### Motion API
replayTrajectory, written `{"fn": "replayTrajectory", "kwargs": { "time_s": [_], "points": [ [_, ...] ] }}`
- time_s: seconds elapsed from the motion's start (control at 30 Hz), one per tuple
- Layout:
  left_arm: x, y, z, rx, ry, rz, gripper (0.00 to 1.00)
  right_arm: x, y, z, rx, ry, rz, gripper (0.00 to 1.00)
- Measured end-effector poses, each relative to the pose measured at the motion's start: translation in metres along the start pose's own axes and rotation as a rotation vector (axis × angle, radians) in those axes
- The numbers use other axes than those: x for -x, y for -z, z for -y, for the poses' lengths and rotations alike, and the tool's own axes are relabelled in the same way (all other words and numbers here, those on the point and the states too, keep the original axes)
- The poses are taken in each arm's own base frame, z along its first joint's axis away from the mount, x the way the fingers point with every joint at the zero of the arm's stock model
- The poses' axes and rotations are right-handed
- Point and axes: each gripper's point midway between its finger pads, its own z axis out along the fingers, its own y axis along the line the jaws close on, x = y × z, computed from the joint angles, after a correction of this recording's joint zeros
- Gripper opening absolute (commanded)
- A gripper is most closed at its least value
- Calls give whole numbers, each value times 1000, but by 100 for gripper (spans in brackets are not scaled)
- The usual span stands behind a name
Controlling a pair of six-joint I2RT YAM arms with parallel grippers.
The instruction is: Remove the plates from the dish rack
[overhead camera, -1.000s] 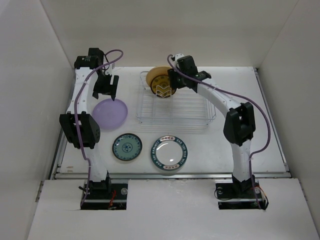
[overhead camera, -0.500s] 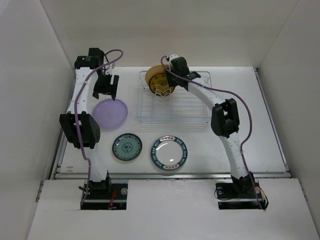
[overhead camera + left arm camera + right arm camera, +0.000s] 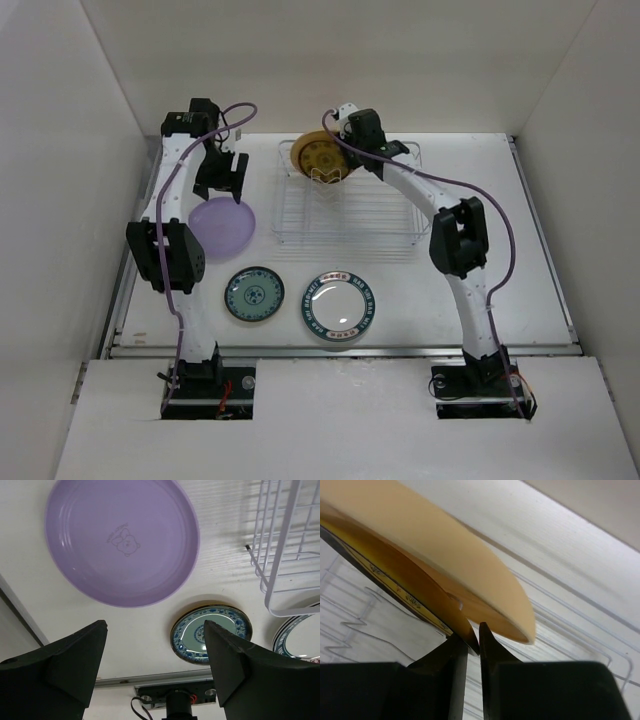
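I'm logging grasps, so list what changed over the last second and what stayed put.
The right arm reached farther toward the dish rack's far left corner, and the right gripper closed on the rim of the orange plate standing there. The left arm shifted slightly right; the left gripper stays open above the lilac plate. That plate, the teal plate, the white plate and the rack did not move.

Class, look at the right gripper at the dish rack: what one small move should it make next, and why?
Probably lift the orange plate straight up out of the dish rack. The right gripper is pinched on that plate's dark rim, and a tan plate leans close behind it, so a straight upward pull seems likeliest to clear the rack without dragging the neighbour.
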Motion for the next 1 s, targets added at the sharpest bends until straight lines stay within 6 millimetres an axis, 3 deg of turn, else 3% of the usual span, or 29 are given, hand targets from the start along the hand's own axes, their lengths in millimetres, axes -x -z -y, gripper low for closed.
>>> {"fn": "replayTrajectory", "kwargs": {
  "time_s": [0.3, 0.4, 0.53, 0.63, 0.73, 0.83, 0.9, 1.0],
  "points": [
    [1, -1, 10, -24, -10, 1, 75, 65, 61, 10, 1, 30, 137, 0],
    [1, 0, 8, -12, -9, 2, 75, 89, 89, -3, 45, 37, 198, 0],
    [1, 7, -2, 50, -2, 16, 75, 99, 143, -36, 150, 40, 248, 0],
    [1, 20, -11, 97, 14, 58, 75, 92, 180, -84, 290, 39, 257, 0],
    [-4, 41, -25, 117, 66, 115, 75, 76, 194, -144, 467, 27, 207, 0],
    [-7, 65, -44, 153, 124, 182, 75, 42, 187, -201, 627, 7, 92, 0],
    [-10, 79, -55, 181, 157, 221, 78, 6, 175, -236, 705, -4, -22, 0],
    [-15, 92, -59, 201, 180, 257, 78, -51, 158, -269, 751, -15, -192, 0]
  ]
}}
